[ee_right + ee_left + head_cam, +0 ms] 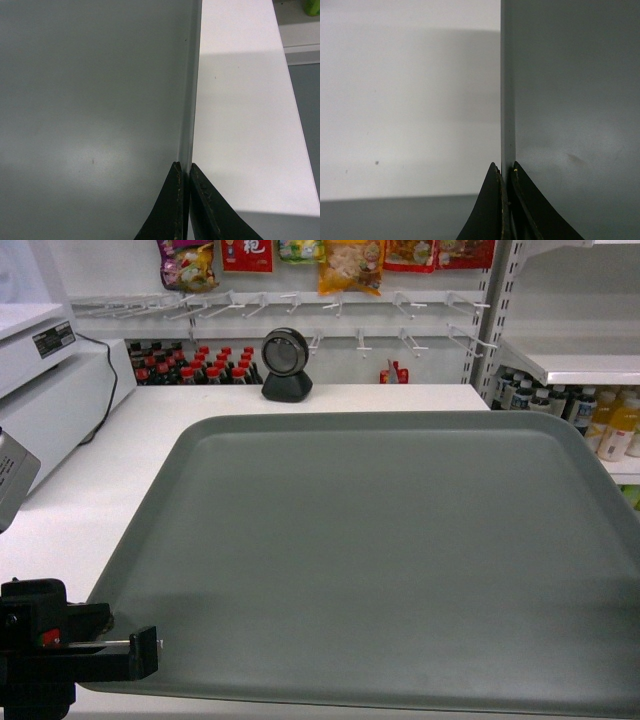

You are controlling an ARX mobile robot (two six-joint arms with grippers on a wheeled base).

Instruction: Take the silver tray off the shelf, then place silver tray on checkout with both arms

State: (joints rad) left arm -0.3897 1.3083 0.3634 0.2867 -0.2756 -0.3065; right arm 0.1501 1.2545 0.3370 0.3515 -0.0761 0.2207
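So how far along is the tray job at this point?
Done: the large flat silver tray is off the shelf and out over the wide white checkout counter. In hand: the left hand and the right hand are each shut on a side rim of it. Left: whether it already rests flat on the counter cannot be told; both hands have yet to let go.

Tray: we see the silver tray [400,550] filling the frame's centre, over the checkout [120,470].
Scanner: the scanner [287,365] stands upper centre (behind the tray).
Shelf: the shelf [570,365], upper right.
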